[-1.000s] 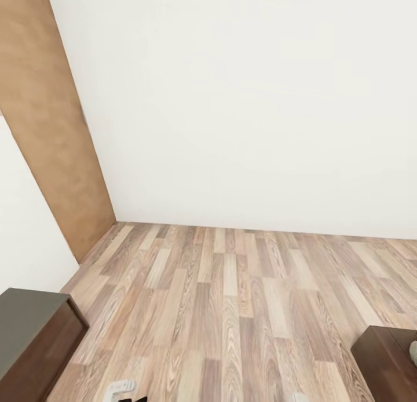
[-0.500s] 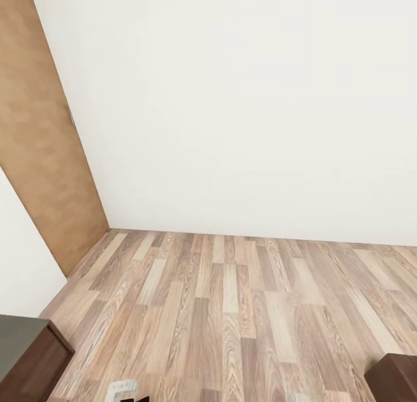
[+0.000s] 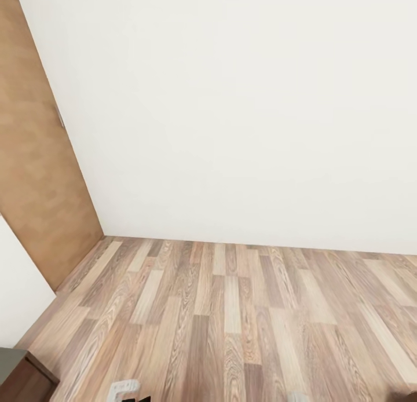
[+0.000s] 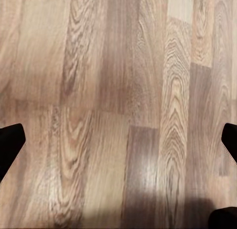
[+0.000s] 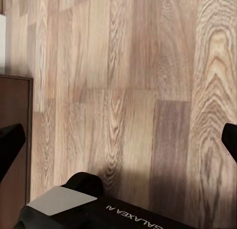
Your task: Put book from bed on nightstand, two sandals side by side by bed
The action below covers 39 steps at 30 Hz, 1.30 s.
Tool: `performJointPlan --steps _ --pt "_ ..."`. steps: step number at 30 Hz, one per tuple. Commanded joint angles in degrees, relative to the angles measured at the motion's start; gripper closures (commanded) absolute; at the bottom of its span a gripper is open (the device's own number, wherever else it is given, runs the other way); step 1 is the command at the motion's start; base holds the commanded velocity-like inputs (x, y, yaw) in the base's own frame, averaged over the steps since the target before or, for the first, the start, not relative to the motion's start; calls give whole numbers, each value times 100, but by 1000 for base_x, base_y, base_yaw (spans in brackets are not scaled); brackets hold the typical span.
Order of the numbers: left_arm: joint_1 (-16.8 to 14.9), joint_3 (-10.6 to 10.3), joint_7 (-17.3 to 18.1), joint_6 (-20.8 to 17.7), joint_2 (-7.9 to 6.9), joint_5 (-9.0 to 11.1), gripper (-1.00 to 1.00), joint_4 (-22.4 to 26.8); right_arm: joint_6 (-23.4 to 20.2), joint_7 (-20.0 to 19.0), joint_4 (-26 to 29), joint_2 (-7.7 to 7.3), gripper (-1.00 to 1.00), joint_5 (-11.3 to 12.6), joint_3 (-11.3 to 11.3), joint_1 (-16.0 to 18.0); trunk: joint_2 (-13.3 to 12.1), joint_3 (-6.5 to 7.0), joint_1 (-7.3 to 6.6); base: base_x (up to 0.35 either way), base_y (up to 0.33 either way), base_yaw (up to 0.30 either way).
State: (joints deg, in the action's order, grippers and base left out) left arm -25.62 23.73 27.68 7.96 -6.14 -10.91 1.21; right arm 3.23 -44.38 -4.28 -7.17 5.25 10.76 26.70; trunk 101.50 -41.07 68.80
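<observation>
No book, sandals or bed are visible here; the robot faces a plain white wall across the wood-plank floor. Best to turn until the bed appears. The left tool and right tool hang spread wide, empty, above the planks.

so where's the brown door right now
In the head view the brown door stands along the left edge, meeting the white wall at the room's corner, with the wood-plank floor running from its foot.
</observation>
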Motion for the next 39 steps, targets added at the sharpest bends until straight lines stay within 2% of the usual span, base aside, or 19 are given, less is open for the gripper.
performJointPlan --steps 1,39 --pt "-4 44 10 30 -2 -61 -100 -6 31 -22 -29 0 -100 55 -21 11 2 -5 3 330 0 0" --pt "-4 44 10 30 25 -61 -100 -6 29 -18 -29 3 -100 55 -21 12 2 -5 3 330 0 -22"
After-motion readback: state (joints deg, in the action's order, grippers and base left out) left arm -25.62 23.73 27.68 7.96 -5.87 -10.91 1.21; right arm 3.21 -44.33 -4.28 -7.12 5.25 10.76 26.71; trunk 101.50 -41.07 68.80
